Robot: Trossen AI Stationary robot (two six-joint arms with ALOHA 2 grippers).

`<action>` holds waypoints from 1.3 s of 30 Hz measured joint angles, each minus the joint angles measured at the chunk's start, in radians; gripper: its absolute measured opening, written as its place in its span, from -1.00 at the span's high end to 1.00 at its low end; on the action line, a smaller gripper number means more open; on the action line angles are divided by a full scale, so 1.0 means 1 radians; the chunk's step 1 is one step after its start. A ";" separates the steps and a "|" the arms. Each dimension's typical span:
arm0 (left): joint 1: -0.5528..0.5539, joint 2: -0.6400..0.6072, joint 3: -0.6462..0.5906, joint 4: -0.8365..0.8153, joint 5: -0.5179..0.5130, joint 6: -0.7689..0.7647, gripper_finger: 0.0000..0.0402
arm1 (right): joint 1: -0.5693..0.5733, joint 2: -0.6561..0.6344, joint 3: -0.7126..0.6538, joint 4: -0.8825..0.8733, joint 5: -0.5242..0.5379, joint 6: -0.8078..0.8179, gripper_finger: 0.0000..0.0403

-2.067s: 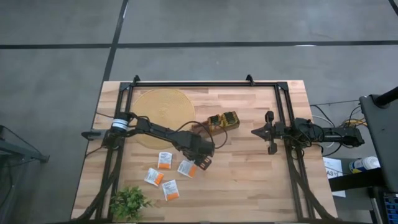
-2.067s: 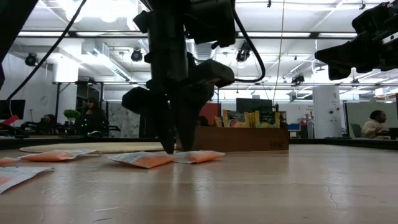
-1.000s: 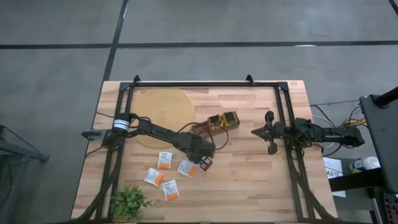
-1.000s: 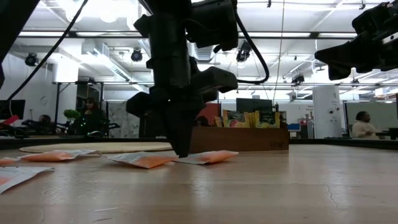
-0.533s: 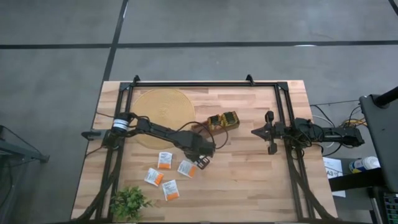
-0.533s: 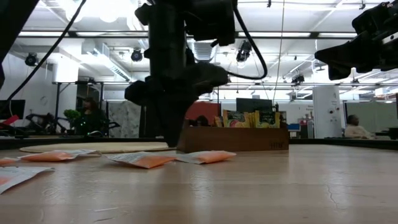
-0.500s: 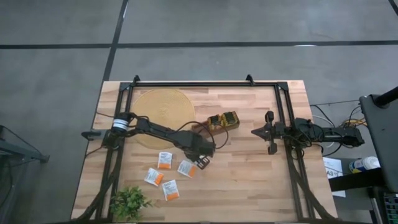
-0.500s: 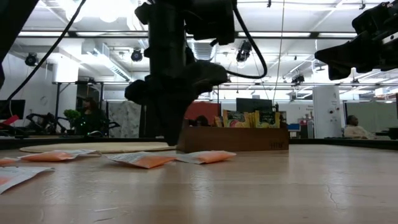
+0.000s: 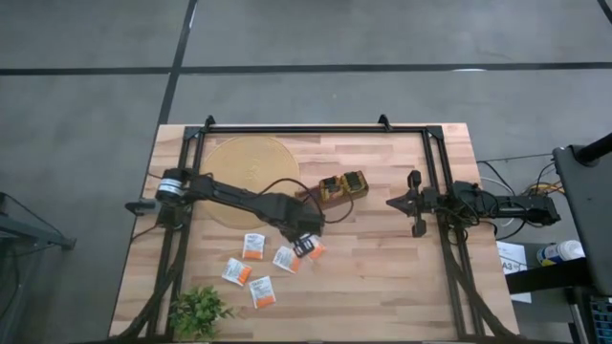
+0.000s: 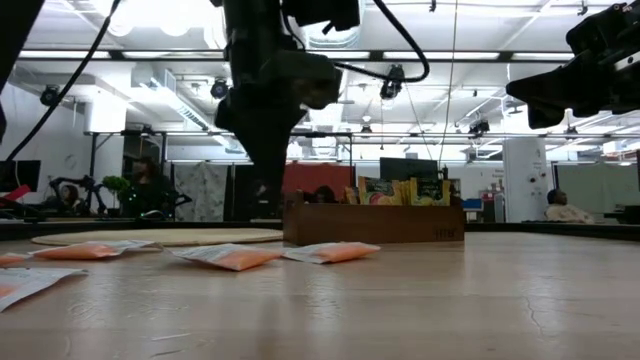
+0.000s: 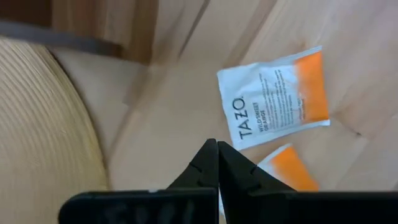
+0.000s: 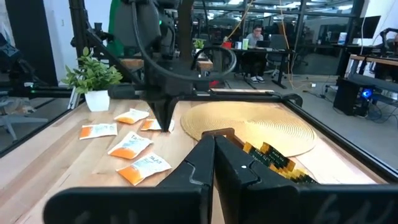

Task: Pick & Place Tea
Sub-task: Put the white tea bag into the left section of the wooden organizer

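While the left claw hangs pinched shut: left claw (image 9: 306, 246) is above the loose tea sachets (image 9: 252, 247), fingertips pressed together, and no sachet is seen between them.
Plant: small leafy plant (image 9: 199, 311) sits at the desk's near left corner, well apart from the claw.
Tea: five sachets lie flat on the desk (image 9: 382, 277) between the plant and the tray; more tea stands in the tray (image 9: 344, 184).
Risk, grip: flat, thin sachets probably give the tips little edge to catch, so a descent with the tips together would likely skid one aside or come up empty.
Risk, pile: two sachets (image 11: 273, 102) lie close together under the tips, so one pinch could take both.
Right claw: right claw (image 9: 414, 203) waits by the right frame post, fingers closed on nothing.
Surface: pale wood planks, a round woven mat (image 9: 251, 167) near the back left, a black frame around the edges.
Room: open workshop, ceiling lights, benches, a seated person (image 10: 560, 212) far off.
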 joint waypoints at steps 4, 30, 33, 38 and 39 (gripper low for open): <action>0.001 -0.018 0.000 0.002 -0.042 0.092 1.00 | 0.000 0.001 0.000 0.000 0.000 0.000 0.96; 0.037 -0.032 0.018 0.108 -0.050 0.182 0.98 | 0.000 0.001 0.000 0.000 0.000 0.000 0.96; 0.037 -0.032 0.018 0.134 -0.050 0.181 0.88 | 0.000 0.001 0.000 0.000 0.000 0.000 0.96; 0.036 -0.032 0.018 0.144 -0.046 0.170 0.53 | 0.000 0.001 0.000 0.000 0.000 0.000 0.96; 0.036 -0.032 0.018 0.145 -0.047 0.156 0.44 | 0.000 0.001 0.000 0.000 0.000 0.000 0.96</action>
